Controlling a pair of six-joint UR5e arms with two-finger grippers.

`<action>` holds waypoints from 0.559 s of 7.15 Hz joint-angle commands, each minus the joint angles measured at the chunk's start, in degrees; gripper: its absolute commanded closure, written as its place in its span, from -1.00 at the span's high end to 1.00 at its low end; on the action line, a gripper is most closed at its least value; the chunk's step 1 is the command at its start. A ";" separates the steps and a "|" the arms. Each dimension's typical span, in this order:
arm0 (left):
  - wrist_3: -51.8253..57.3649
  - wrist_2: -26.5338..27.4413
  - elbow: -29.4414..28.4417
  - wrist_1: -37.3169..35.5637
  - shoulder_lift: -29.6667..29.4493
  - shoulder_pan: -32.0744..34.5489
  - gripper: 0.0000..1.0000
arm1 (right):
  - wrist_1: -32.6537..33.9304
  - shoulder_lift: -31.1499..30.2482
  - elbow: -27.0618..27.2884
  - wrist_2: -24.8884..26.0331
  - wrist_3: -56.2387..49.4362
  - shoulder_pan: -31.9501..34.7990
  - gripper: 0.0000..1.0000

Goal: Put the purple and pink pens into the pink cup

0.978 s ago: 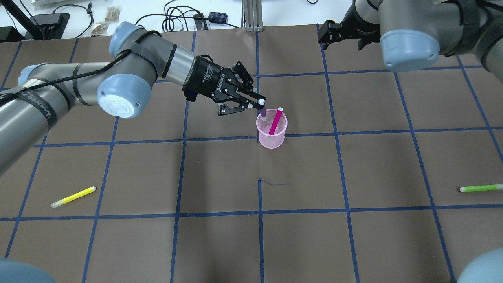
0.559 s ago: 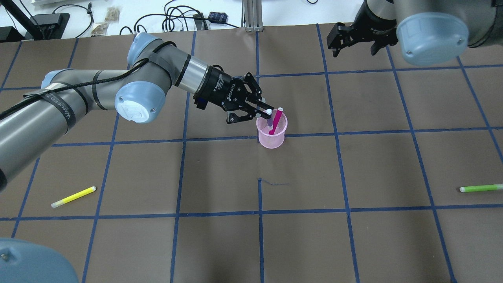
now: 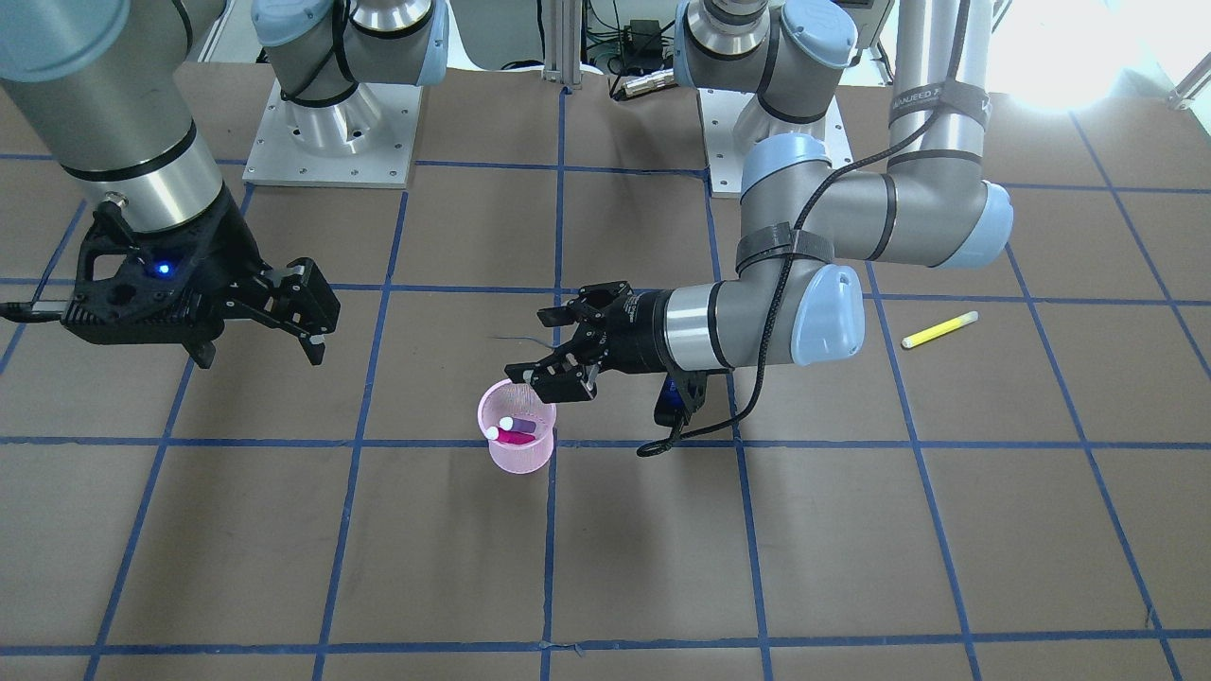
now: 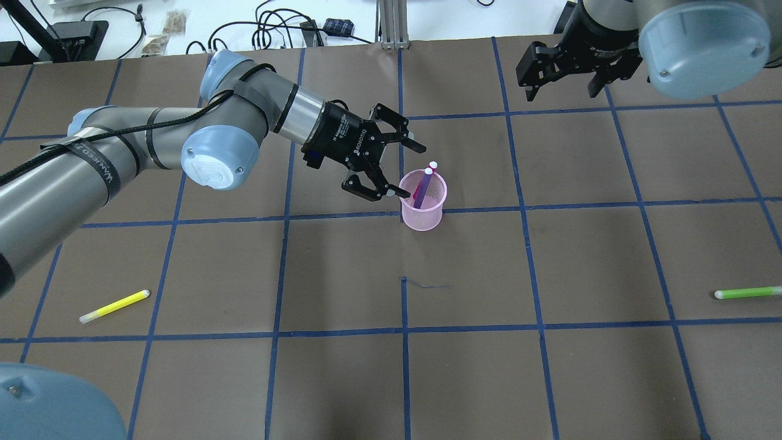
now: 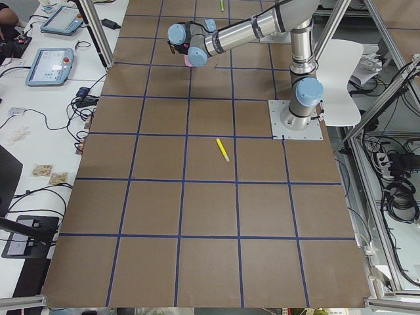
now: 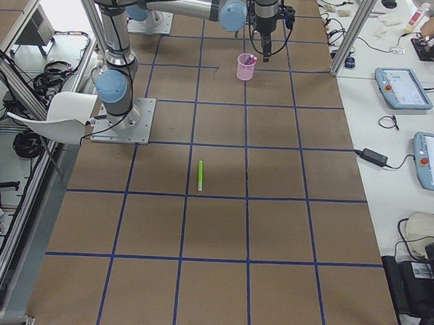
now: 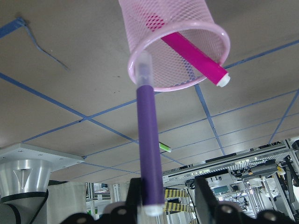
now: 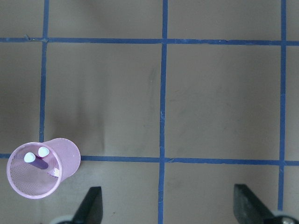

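The pink mesh cup (image 4: 421, 217) stands upright near the table's middle. The pink pen (image 4: 433, 165) and the purple pen (image 4: 424, 182) both stand in it, leaning against the rim. My left gripper (image 4: 396, 168) is open right beside the cup, its fingers spread on either side of the purple pen's top. In the left wrist view the purple pen (image 7: 148, 144) leans out of the cup (image 7: 159, 28) between the open fingers. My right gripper (image 4: 562, 85) is open and empty, high at the far right. Its wrist view shows the cup (image 8: 65, 154) with both pen caps.
A yellow highlighter (image 4: 114, 305) lies at the near left. A green highlighter (image 4: 748, 293) lies at the right edge. Cables and boxes lie on the white bench beyond the far edge. The brown mat carries a blue tape grid.
My left gripper has opened and let go of the purple pen, which now rests in the cup beside the pink pen. My right arm has drifted slightly right.
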State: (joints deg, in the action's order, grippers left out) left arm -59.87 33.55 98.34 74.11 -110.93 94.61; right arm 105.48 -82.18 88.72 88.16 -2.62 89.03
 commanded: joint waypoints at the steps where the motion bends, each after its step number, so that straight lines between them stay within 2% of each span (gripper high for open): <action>1: 1.15 1.24 -1.47 0.25 2.72 -1.70 1.00 | -0.27 -0.09 0.14 0.09 -0.01 0.09 1.00; 4: 11.83 21.58 -7.98 1.30 8.34 -2.41 1.00 | -3.16 -2.44 -0.12 0.17 0.16 0.26 1.00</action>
State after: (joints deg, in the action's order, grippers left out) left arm -53.41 47.30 92.34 75.22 -104.90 92.34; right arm 103.82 -83.03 88.59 88.32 -2.52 89.17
